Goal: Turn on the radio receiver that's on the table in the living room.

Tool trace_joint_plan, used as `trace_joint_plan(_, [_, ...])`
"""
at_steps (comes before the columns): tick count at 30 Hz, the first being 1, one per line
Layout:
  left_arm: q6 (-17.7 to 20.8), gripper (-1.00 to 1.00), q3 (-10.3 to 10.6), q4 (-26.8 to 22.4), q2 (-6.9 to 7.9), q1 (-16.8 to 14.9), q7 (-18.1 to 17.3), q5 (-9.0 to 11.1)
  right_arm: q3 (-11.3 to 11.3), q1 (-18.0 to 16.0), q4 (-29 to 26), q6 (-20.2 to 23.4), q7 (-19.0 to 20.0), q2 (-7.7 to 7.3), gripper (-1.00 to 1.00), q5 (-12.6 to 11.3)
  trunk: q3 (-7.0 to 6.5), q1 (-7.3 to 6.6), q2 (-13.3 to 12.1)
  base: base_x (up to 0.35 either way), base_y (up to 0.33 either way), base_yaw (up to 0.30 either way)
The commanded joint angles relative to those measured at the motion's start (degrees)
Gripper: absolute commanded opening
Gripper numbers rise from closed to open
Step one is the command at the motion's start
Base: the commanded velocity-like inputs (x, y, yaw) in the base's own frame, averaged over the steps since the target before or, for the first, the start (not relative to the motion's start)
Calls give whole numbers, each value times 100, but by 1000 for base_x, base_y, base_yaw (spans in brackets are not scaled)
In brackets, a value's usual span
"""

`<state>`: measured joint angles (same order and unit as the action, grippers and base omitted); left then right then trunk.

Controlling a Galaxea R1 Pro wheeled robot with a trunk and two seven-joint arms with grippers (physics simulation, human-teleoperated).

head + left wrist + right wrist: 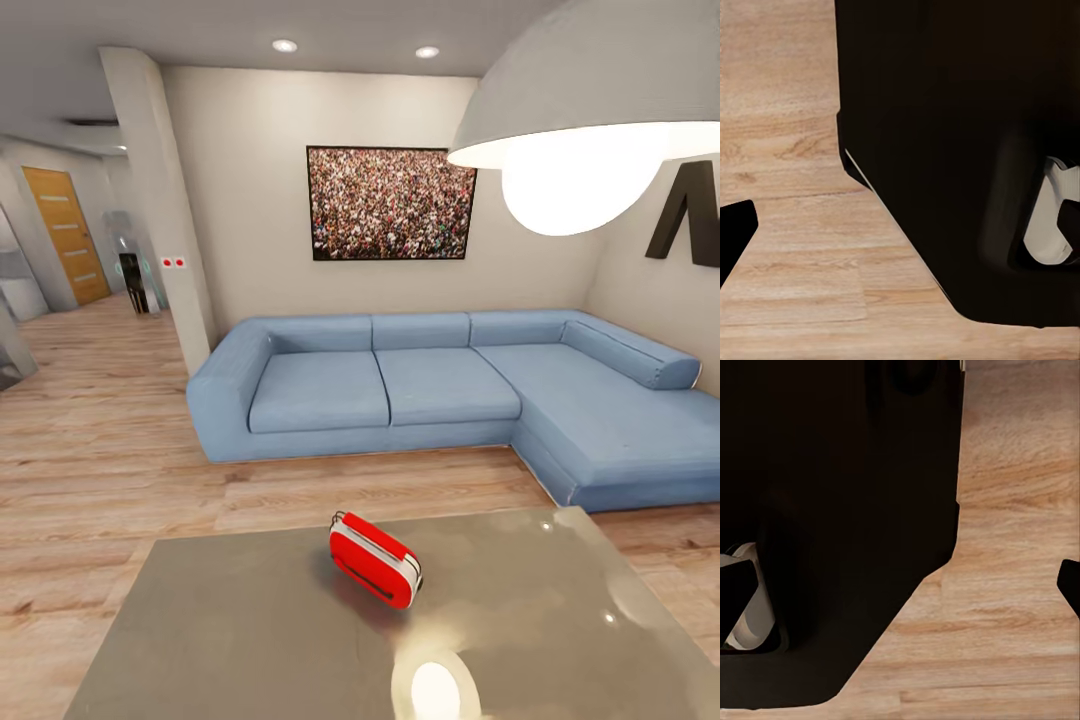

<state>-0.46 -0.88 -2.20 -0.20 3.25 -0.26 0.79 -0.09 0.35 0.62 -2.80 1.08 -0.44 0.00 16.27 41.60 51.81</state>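
Lying on table (250, 640): radio receiver (375, 560), head view; wrist views: floor (787, 225); hand states unclear.

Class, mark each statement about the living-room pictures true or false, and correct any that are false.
1. The radio receiver lies on the table. True.
2. The sofa is green. False: it is light blue.
3. A crowd picture hangs on the wall above the sofa. True.
4. A gripper is clamped on the radio receiver. False: nothing touches it; both wrist views look down at wooden floor.
5. The dome lamp is switched off. False: it glows, and its light reflects in the table top.
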Motion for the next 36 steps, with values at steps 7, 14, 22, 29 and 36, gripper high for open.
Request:
trace_joint_plan(7, [1,100,0,-1,2,0,0,0,0,0,0,-114,5,-9,100,16,-92,-154,-282,0,0,0])
trace_joint_plan(14, [-5,100,0,0,3,0,0,0,0,0,0,-190,6,-17,100,1,-156,-308,-563,0,0,0])
trace_joint_plan(22, [-6,100,0,-8,3,0,0,0,1,0,0,-195,6,-15,100,0,-227,-484,-884,0,0,0])
trace_joint_plan(29, [-6,100,0,-9,3,0,0,0,9,0,0,-195,6,-9,100,8,-288,-638,-1165,0,0,0])
trace_joint_plan(36, [-6,100,0,-9,3,0,0,0,16,0,0,-195,6,-9,100,9,-350,-791,-1445,0,0,0])
